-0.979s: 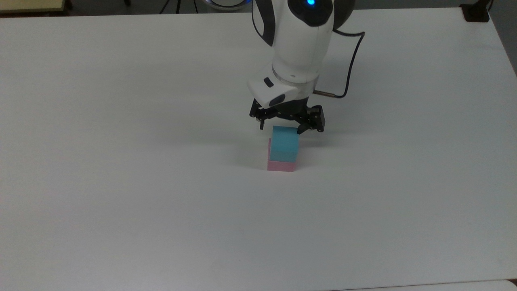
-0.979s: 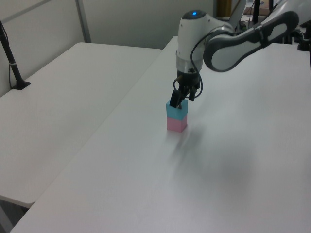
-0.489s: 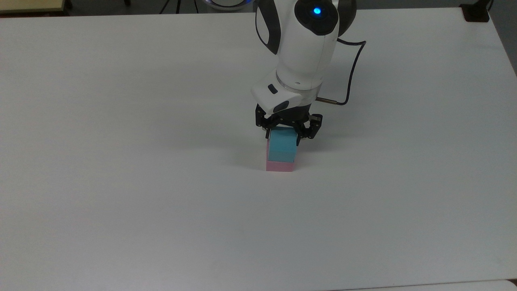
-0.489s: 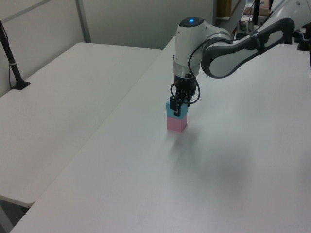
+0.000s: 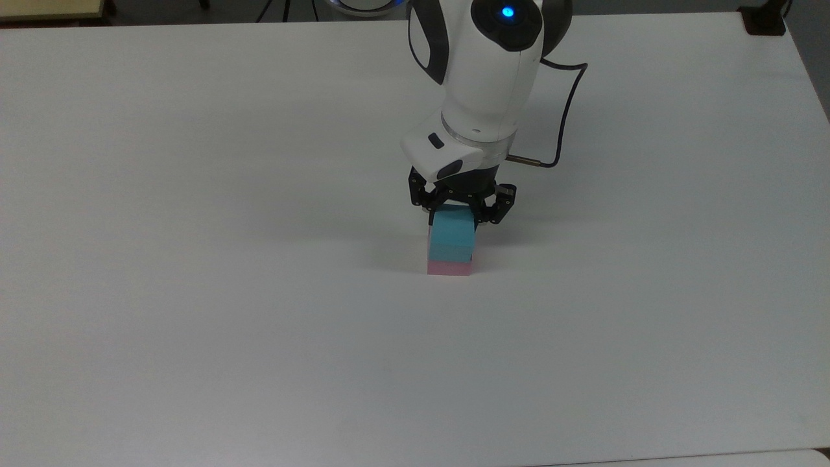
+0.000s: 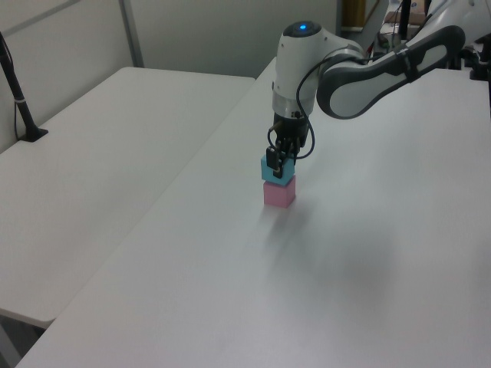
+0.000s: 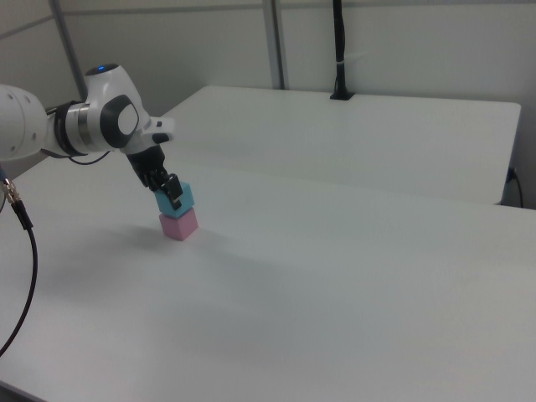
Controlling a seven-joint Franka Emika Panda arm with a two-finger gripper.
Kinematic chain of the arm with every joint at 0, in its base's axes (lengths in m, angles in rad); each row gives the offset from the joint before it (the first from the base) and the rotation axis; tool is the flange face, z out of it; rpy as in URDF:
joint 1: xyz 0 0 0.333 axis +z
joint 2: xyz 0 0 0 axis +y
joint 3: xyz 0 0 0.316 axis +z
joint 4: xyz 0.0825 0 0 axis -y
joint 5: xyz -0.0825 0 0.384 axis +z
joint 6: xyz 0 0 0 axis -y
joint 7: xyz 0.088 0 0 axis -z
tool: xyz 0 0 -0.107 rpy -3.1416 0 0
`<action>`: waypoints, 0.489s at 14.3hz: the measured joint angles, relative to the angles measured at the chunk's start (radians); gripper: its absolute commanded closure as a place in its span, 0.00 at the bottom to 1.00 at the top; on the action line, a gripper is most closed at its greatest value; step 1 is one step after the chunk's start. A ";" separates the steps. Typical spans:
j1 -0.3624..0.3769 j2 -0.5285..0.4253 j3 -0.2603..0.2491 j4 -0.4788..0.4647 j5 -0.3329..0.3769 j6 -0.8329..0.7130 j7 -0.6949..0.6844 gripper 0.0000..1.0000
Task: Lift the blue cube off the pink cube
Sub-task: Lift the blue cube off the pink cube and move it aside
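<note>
Looking across the top view from its left, you are seeing bare white bench (image 5: 194, 292) until the stack near the middle: the pink cube (image 5: 449, 267) is sitting on the bench surface, and the blue cube (image 5: 452, 235) is directly above it, covering most of it. Your gripper (image 5: 453, 215) is coming straight down from the white arm (image 5: 483, 84), and its jaws are pinching the blue cube by its two side faces, one black finger against the side on the top view's left, the other against the side on the top view's right. A dark cable (image 5: 565, 110) is looping off the wrist toward the top view's right.

In the left view, the blue cube (image 6: 274, 169) is showing as held in the gripper (image 6: 278, 163), above the pink cube (image 6: 278, 193). You cannot tell whether the two cubes are touching or just apart. The blue cube is sitting slightly toward the left view's left of the pink one, not squarely over it. A second white bench (image 6: 100, 153) is standing alongside, on the left view's left.

In the right view, the arm (image 7: 75, 126) is reaching in from the right view's left, and the gripper (image 7: 167, 192) is clamping the blue cube (image 7: 179, 198) over the pink cube (image 7: 179, 224). Further toward the right view's right, the bench (image 7: 377, 276) is lying bare.
</note>
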 measured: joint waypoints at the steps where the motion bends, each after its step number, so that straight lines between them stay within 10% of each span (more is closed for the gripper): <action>1: -0.008 -0.006 -0.002 0.006 0.000 0.000 -0.008 0.61; 7: -0.177 -0.022 -0.013 0.000 -0.001 -0.005 -0.274 0.42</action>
